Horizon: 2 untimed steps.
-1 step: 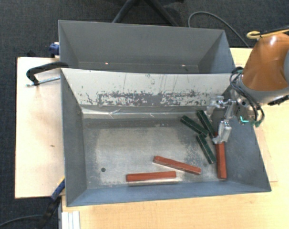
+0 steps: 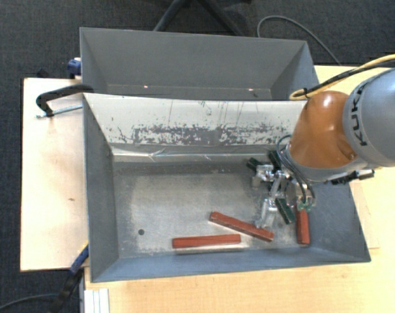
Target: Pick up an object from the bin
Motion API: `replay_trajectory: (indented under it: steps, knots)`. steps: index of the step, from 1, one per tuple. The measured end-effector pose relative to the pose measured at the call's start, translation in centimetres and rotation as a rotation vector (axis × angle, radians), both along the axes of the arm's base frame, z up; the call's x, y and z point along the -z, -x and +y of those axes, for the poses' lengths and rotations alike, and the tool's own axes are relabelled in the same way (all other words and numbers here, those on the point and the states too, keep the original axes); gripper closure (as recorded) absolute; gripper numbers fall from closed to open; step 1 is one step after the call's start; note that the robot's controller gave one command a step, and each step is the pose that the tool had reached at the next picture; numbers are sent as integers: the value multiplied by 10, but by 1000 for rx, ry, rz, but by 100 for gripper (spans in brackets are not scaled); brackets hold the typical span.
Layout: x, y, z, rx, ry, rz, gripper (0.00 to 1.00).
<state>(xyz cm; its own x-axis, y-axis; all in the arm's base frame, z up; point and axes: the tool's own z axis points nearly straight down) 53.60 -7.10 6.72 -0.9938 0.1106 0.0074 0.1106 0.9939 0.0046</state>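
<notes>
Hovering low in the bin's [image 2: 100,194] front-right corner, the gripper [image 2: 273,208] is over the right end of a slanted red-brown stick [image 2: 236,225]; open vs closed: cannot tell. Second stick [image 2: 206,241] lies flat nr front wall, third stick [image 2: 303,227] by right wall. Rec: centre on the slanted stick, close across its narrow width, keep clear of neighbours.

1. The bin [image 2: 96,194] floor lies bare along its left and far walls.
2. A flat red bar [image 2: 206,241] and a slanted red bar [image 2: 241,227] block the front edge.
3. The arm [image 2: 321,135] and a short red bar [image 2: 303,228] crowd the right wall.
</notes>
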Motion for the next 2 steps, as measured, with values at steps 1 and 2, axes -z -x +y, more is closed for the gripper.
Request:
replay_trajectory:
  steps: [1,2]
  knots:
    - [-35,41,54,-40,2,-5,0]
    - [-33,36,71,89,4,-10,0]
